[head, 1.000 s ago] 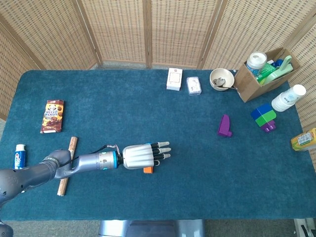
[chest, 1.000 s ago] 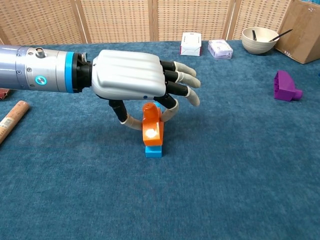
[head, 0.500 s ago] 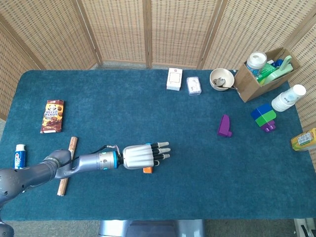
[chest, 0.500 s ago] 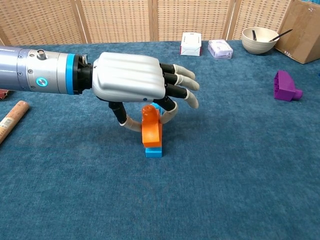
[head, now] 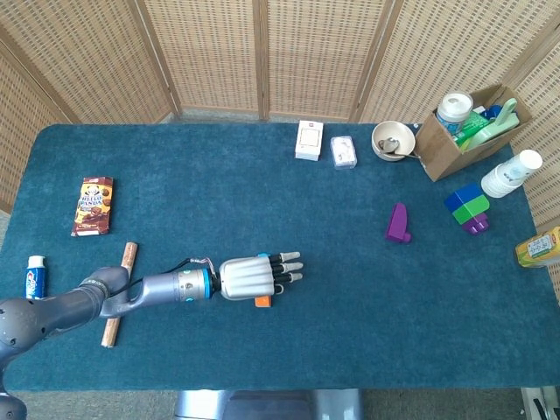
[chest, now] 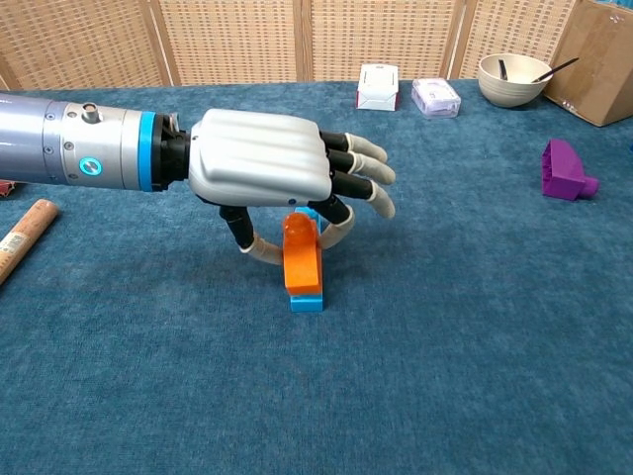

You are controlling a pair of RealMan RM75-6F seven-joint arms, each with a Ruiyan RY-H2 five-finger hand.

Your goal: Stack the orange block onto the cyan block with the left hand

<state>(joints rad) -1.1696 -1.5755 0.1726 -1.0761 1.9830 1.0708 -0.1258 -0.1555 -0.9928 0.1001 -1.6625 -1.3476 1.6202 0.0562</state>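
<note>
Wicker screens back the blue-carpeted table (head: pixel 350 289), where the orange block (chest: pixel 302 262) sits on the cyan block (chest: pixel 306 301). The left robot hand (chest: pixel 272 168) arches over it, thumb and a finger apparently pinching it. Stacking looks done; only letting go remains.

Overhead head view; low, close chest view

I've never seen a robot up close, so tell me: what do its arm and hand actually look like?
Only the left hand shows. Its back is a ribbed, glossy white shell; the fingers are black with pale beige tips. The left arm is a silver-grey metal tube with a bright blue ring at the wrist, a small round blue emblem and a thin cable looping beside the wrist.
</note>
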